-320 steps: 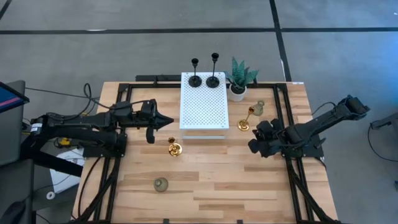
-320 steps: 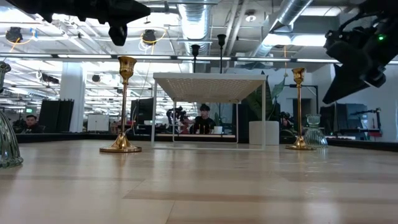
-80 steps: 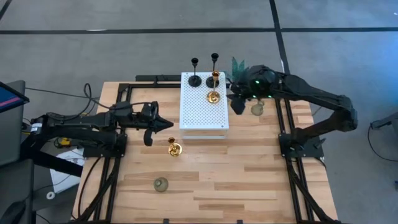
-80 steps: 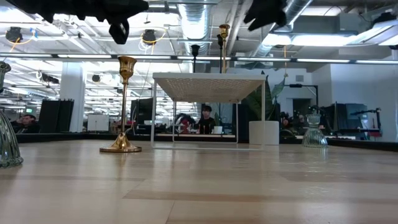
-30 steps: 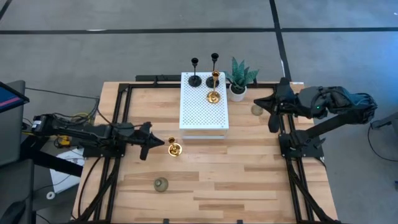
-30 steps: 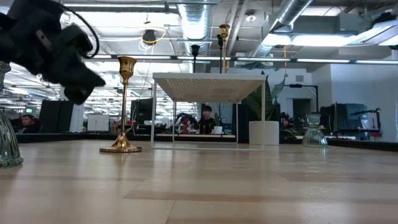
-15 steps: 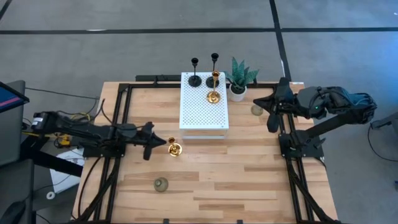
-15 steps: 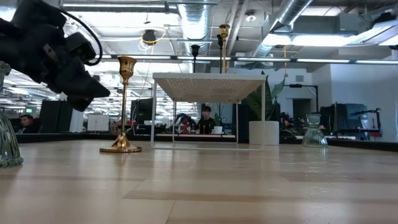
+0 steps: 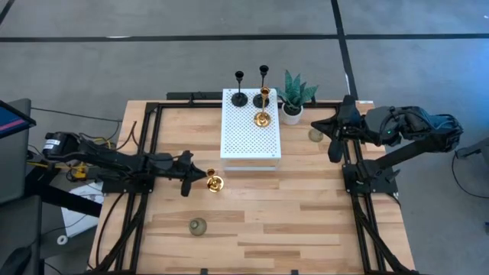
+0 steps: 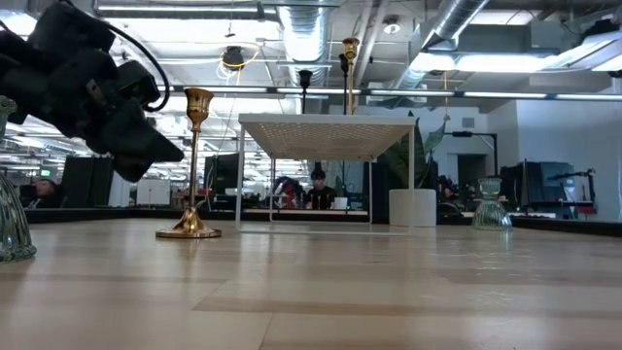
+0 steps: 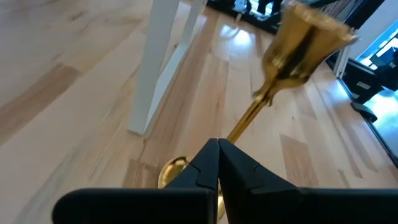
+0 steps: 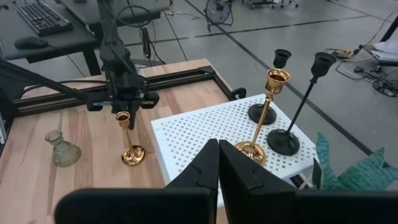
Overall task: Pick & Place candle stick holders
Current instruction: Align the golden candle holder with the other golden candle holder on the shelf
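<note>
Beside gold holder (image 9: 214, 182), closed left end effector (image 9: 196, 176), seemingly apart.

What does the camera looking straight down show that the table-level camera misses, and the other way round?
Only the overhead view shows the right gripper, shut and waiting at the table's right side, and the bases of the two black holders on the white perforated stand. Only the table-level view shows the room behind, with a person seated there, and how tall each holder stands. Both show the shut left gripper beside the gold holder on the table, the gold holder on the stand, the potted plant and both green glass holders.
</note>
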Controlling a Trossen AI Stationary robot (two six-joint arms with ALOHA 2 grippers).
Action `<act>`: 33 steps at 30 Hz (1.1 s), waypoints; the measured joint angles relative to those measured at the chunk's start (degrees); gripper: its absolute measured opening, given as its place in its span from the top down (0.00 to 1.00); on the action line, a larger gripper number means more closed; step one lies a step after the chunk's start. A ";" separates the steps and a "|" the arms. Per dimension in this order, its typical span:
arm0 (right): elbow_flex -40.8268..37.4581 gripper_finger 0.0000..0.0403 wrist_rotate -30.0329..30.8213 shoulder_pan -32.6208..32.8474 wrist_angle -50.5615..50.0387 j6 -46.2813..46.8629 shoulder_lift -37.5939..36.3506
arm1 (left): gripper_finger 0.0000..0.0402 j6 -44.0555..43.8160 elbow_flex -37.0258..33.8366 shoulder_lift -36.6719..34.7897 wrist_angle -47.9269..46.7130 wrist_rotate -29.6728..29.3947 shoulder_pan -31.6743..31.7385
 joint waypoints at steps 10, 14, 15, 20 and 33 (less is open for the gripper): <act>0.00 1.00 0.00 0.00 0.00 0.00 -0.01 | 0.98 0.95 0.00 1.84 1.18 -1.11 0.00; 0.00 1.00 -0.01 0.00 0.00 0.00 -0.01 | 0.95 0.61 0.00 1.84 1.78 -6.10 0.02; 0.00 1.00 -0.01 0.00 0.00 0.00 0.00 | 0.92 0.53 0.00 1.84 1.80 -6.56 0.02; 0.00 1.00 -0.02 -0.02 0.00 0.00 -0.02 | 0.74 -5.58 0.00 1.84 1.89 -6.89 1.61; 0.00 1.00 -0.02 -0.02 0.00 0.22 0.00 | 0.30 5.38 0.04 1.82 4.95 1.52 -0.73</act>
